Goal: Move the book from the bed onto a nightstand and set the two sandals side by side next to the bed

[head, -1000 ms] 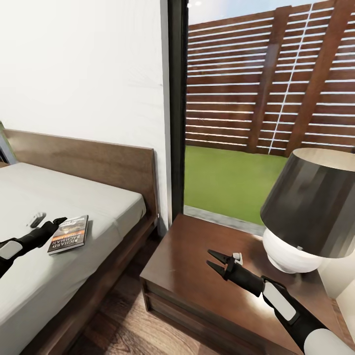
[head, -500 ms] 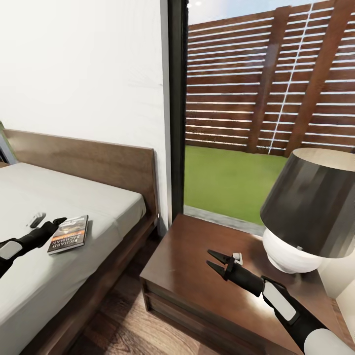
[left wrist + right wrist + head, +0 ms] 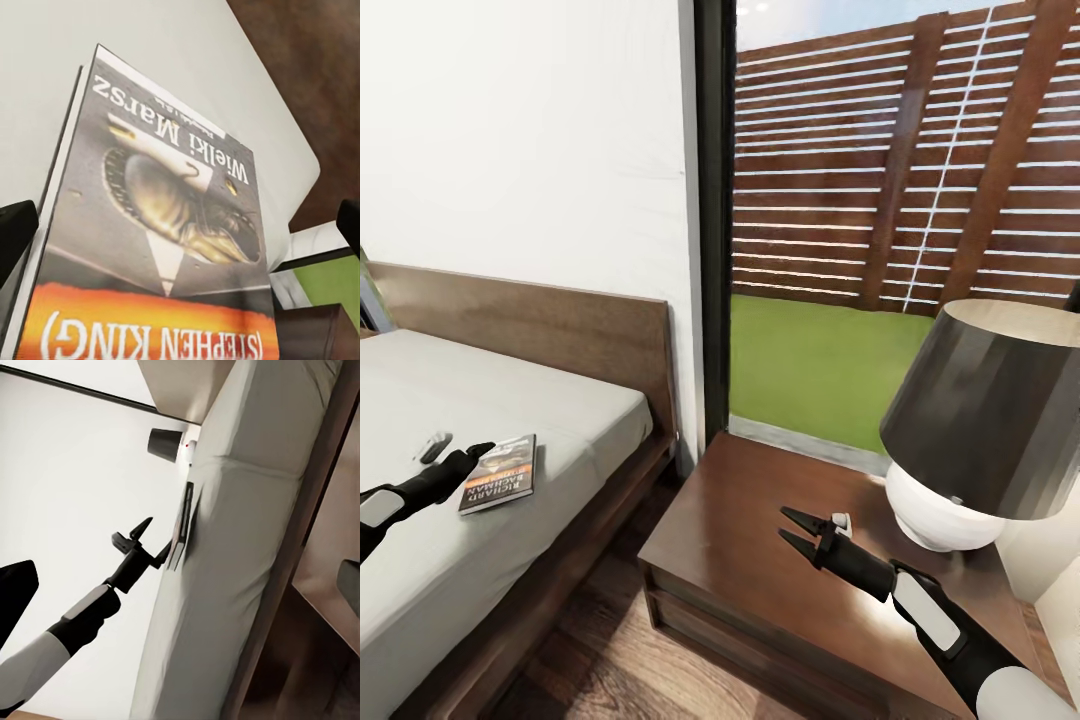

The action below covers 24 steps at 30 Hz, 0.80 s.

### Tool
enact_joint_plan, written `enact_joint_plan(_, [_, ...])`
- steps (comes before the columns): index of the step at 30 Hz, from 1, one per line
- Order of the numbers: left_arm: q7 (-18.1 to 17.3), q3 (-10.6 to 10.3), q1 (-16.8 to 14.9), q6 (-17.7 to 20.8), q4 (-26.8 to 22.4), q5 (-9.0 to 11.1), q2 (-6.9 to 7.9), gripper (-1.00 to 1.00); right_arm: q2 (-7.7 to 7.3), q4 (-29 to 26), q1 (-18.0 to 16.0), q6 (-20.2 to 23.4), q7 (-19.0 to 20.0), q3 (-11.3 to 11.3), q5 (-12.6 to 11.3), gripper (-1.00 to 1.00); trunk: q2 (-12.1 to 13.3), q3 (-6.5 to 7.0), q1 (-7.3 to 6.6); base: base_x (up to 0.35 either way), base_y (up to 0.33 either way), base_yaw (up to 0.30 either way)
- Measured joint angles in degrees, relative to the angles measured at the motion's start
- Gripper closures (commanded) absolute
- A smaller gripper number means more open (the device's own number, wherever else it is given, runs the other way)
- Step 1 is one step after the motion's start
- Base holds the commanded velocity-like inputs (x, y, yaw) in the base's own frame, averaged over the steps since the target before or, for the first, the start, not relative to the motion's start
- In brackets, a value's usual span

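Head view: the book [image 3: 499,473] lies flat on the bed [image 3: 560,420], the left end effector [image 3: 472,452] spread at its left edge. Right end effector [image 3: 791,528] hangs apart over the nightstand [image 3: 740,530], near the lamp [image 3: 980,420].

Left wrist view: the cover [image 3: 150,225] fills the space between the fingers, probably not yet gripped.

Right wrist view: the left end effector [image 3: 150,544] sits open beside the book [image 3: 184,525].

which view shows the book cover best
The left wrist view: the book is close up, with its picture, orange band and lettering legible. The head view shows it small on the bed; the right wrist view shows it edge-on beside the left gripper.
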Motion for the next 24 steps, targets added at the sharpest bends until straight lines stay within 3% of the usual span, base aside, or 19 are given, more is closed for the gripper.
enact_joint_plan(24, [0.01, 0.0, 0.0, -1.46, 0.42, -0.02, 0.03, -1.0, 0.0, 0.0, 0.0, 0.0, 0.0, -0.03, 0.0, -1.0, 0.0, 0.0, 0.0, -0.001, -0.001, 0.0])
